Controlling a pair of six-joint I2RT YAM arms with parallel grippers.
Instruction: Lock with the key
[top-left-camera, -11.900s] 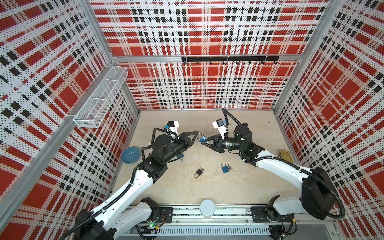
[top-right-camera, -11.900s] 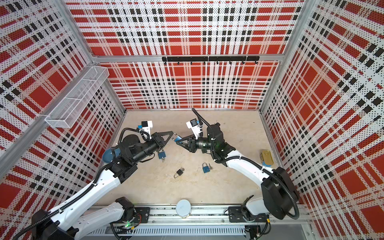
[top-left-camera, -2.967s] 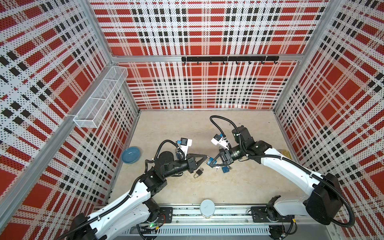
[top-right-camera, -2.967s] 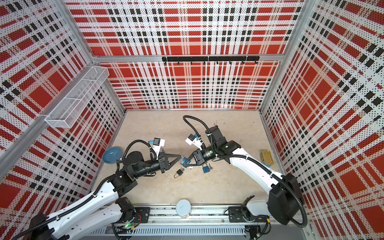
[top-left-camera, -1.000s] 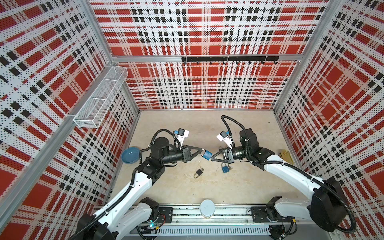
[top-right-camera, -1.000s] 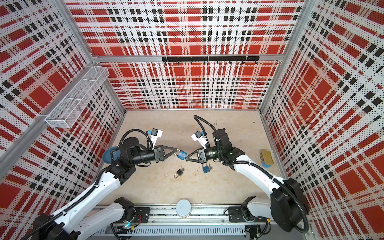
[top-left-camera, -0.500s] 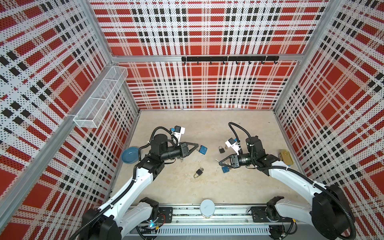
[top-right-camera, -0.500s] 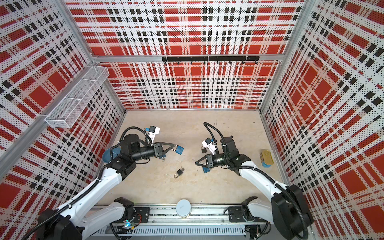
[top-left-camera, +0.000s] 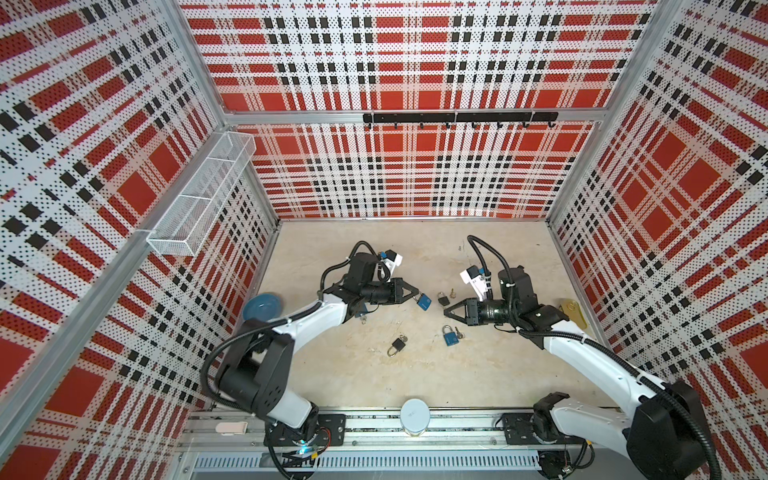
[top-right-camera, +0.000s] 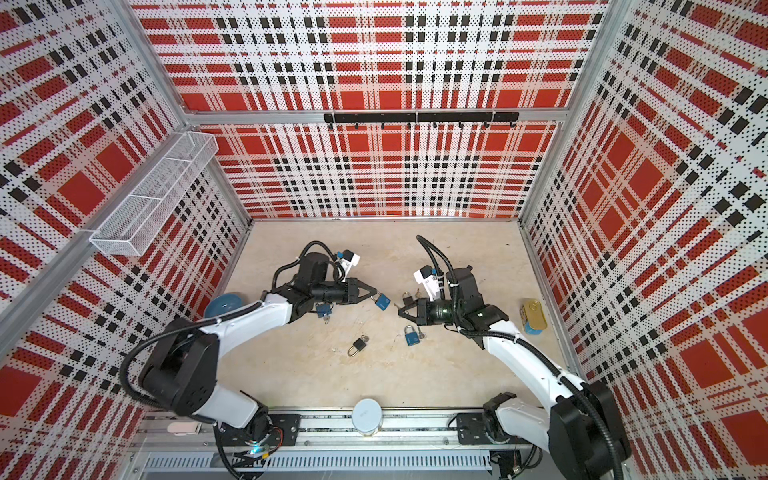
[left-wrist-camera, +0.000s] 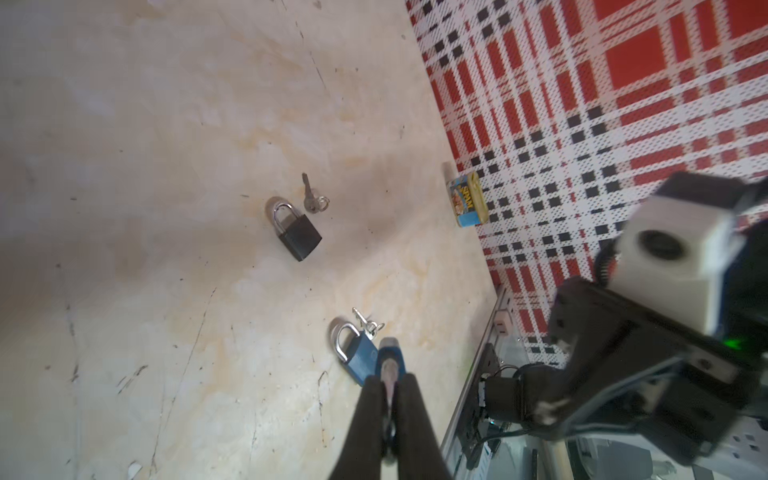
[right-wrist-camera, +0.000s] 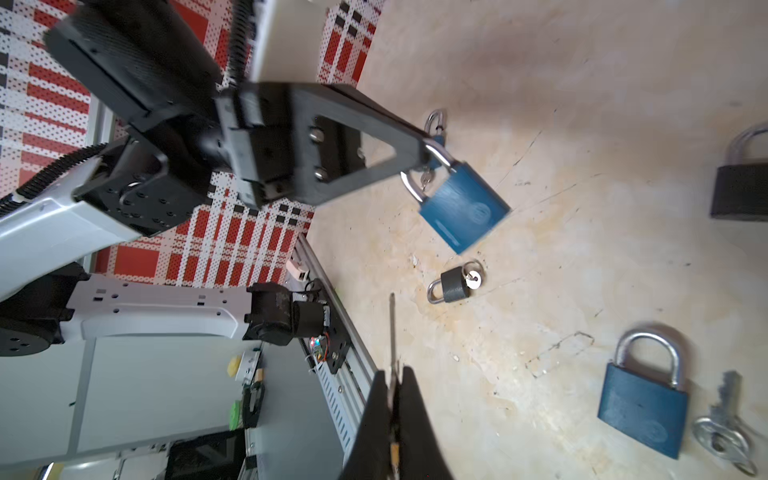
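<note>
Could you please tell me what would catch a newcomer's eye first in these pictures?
The red plaid walls enclosing the cell dominate both top views. At mid-table the left gripper is shut on the shackle of a blue padlock that hangs from it, facing the right gripper, which pinches a thin key pointed toward it. A second blue padlock lies on the table near the right gripper.

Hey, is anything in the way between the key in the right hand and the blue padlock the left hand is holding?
Nothing visible. The air between the key and the held blue padlock looks open; a black padlock lies on the table, off that line.
</note>
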